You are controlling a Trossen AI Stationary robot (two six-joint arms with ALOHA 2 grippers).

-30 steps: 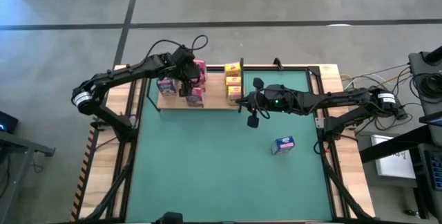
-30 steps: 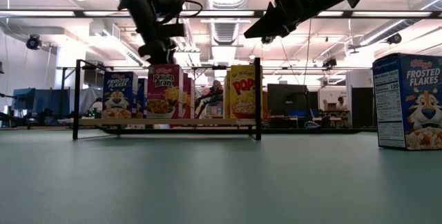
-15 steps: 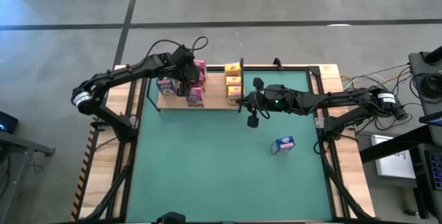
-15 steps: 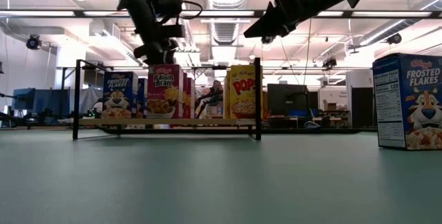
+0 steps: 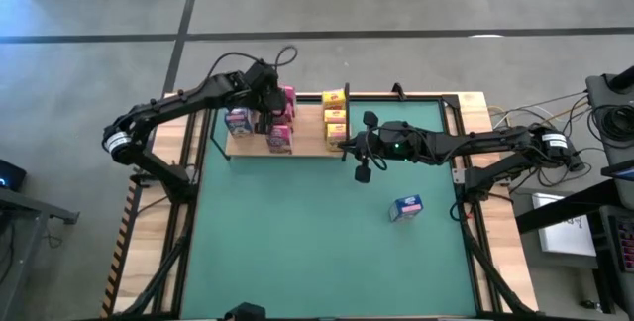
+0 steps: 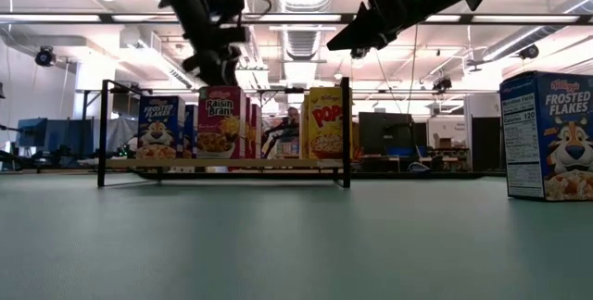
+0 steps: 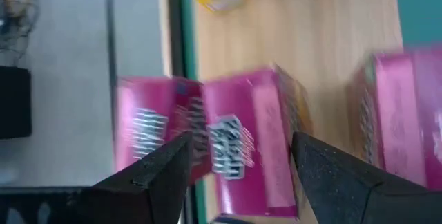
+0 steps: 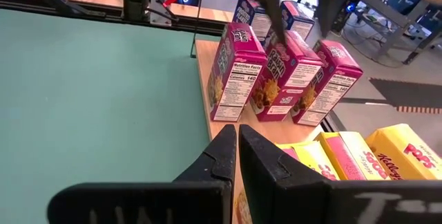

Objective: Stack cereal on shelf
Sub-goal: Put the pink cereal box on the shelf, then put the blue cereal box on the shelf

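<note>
**Spotter:** Start with the shelf (image 5: 307, 148), the light-wood panel at the far edge of the green table mat (image 5: 327, 232). You've got pink Raisin Bran boxes (image 8: 276, 75) standing in a row on it, yellow Pops boxes (image 5: 335, 121) beside them, and blue Frosted Flakes boxes (image 6: 157, 131) at the left end. One blue Frosted Flakes box (image 5: 406, 206) stands alone on the mat, well apart from the shelf, on your right arm's side.

**Operator:** Grippers?

**Spotter:** Your left gripper (image 7: 238, 165) hangs above the middle pink box with its jaws spread, holding nothing. Your right gripper (image 8: 237, 156) hovers just off the shelf's front corner by the yellow boxes, fingers pressed together and empty.

**Operator:** How will that lone box handle?

**Spotter:** My read: light, thin cardboard, hollow enough to dent if you squeeze hard, and tall enough to tip on a nudge. The printed faces look smooth, so likely a bit slippery. You'd best take it across the two narrow sides, near the top, with a gentle pinch. The right arm is the nearer one.
</note>
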